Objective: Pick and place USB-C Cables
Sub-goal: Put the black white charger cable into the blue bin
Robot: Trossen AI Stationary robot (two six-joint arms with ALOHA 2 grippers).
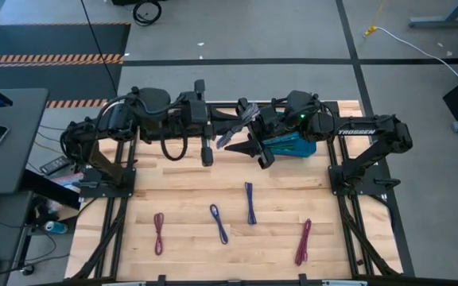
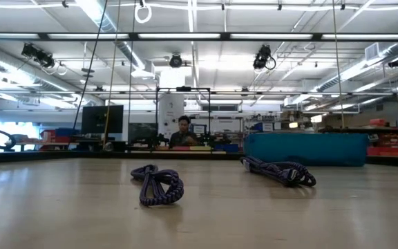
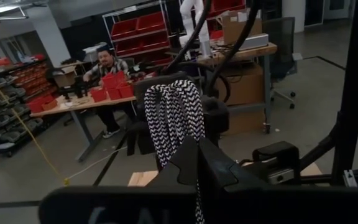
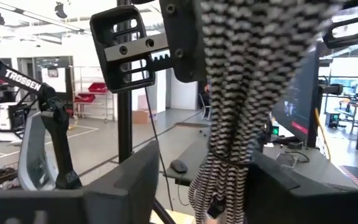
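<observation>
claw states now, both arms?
Left claw: shut on the black-and-white braided cable.
Right claw: open, the same cable hanging between its fingers.

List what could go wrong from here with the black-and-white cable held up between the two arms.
1. The left tool is shut on the black-and-white cable, which hangs between the open fingers of the right tool. Should the left let go before the right closes, the cable could drop and miss the teal bin.
2. Both tools crowd together at the table's back; they might knock each other.
</observation>
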